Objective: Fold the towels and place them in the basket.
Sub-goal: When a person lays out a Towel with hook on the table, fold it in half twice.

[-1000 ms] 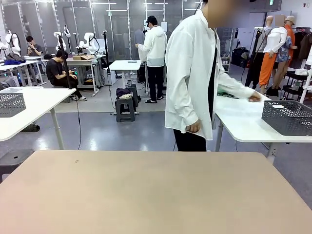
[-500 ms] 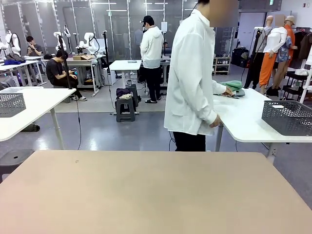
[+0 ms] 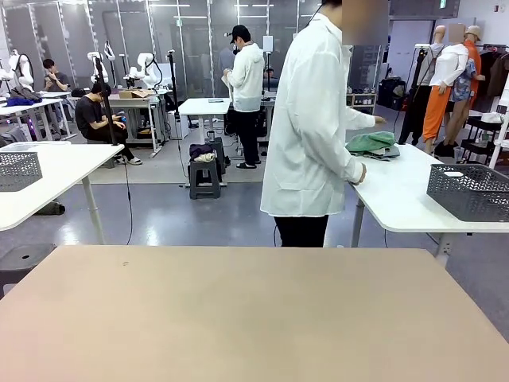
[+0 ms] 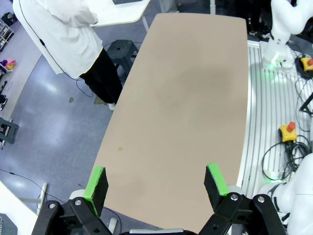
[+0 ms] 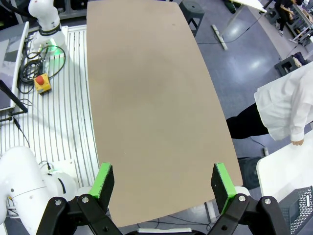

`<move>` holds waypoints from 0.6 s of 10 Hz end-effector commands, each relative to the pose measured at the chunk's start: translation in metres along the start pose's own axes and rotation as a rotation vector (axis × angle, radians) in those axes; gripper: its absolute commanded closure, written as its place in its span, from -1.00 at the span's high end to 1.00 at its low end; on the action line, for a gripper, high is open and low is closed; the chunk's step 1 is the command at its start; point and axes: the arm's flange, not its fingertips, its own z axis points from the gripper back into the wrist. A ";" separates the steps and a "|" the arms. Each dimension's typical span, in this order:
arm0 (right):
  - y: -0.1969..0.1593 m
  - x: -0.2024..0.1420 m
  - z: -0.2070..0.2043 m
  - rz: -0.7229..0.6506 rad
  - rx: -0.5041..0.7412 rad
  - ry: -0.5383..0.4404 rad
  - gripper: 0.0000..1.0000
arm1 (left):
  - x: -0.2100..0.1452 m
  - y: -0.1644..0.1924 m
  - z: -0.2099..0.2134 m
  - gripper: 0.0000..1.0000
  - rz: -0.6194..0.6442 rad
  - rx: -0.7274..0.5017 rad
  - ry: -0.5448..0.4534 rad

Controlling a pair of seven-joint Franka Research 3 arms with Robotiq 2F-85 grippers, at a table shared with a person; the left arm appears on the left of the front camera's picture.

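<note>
**Towels and basket sit on another table; both grippers idle**

The tan work table (image 3: 254,318) takes the whole lower half of my front view, and I see nothing of the task on it. Above it, centre frame, a person in a white coat (image 3: 310,119) stands side-on, turned to a white side table (image 3: 398,203) at the right of the frame. The dark basket (image 3: 469,191) sits on that table at the far right edge. The towels (image 3: 372,145) lie in a loose heap at its upper end, right of centre, mint green on top with a greyer one showing beneath. They are just beside the person and well apart from the basket.

In the left wrist view the left gripper (image 4: 155,169) hangs above the tan top with its fingers spread wide and nothing between them. The right gripper (image 5: 163,166) is the same in its own view, fingers parted and empty.

I judge folding not yet begun. My worries from here:
- Moving an arm out early could strike the person when they turn back.
- A heap handed over bunched could have me pinching both towels at once.
- A paler mesh basket (image 3: 17,169) at the left edge could be mistaken for the right one.
</note>
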 end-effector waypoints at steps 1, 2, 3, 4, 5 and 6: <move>0.000 0.000 0.000 0.016 0.006 -0.007 1.00 | 0.001 -0.001 -0.001 1.00 -0.017 -0.003 -0.011; 0.000 0.000 0.000 0.016 0.006 -0.007 1.00 | 0.001 -0.001 -0.001 1.00 -0.017 -0.003 -0.011; 0.000 0.000 0.000 0.016 0.006 -0.007 1.00 | 0.001 -0.001 -0.001 1.00 -0.017 -0.003 -0.011; 0.000 0.000 0.000 0.016 0.006 -0.007 1.00 | 0.001 -0.001 -0.001 1.00 -0.017 -0.003 -0.011; 0.000 0.000 0.000 0.016 0.006 -0.007 1.00 | 0.001 -0.001 -0.001 1.00 -0.017 -0.003 -0.011; 0.000 0.000 0.000 0.016 0.006 -0.007 1.00 | 0.001 -0.001 -0.001 1.00 -0.017 -0.003 -0.011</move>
